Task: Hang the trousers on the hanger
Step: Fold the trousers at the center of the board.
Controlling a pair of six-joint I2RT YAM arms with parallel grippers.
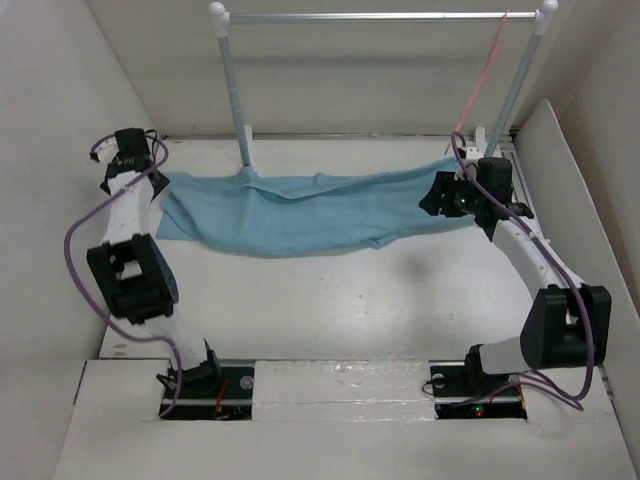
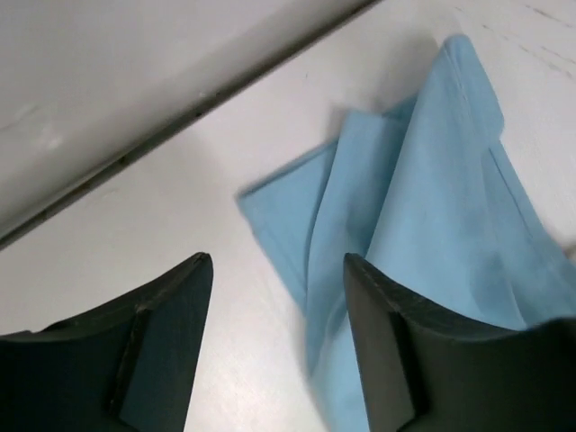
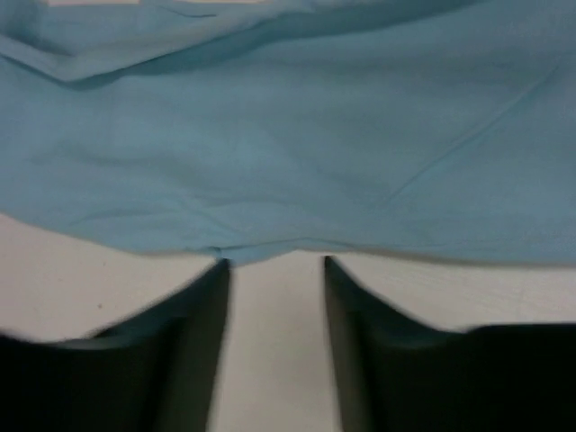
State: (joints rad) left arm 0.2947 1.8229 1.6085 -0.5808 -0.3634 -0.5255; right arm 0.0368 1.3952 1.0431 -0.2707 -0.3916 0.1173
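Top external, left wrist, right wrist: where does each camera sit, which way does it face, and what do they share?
Top external: above and behind the bases, looking down at the table; both arms, the trousers, the hanger on the rail.
Left wrist: on the left arm, looking down past the open left gripper at one trouser end.
Right wrist: on the right arm, facing past the open right gripper at the cloth's edge.
Shared: all three show the trousers.
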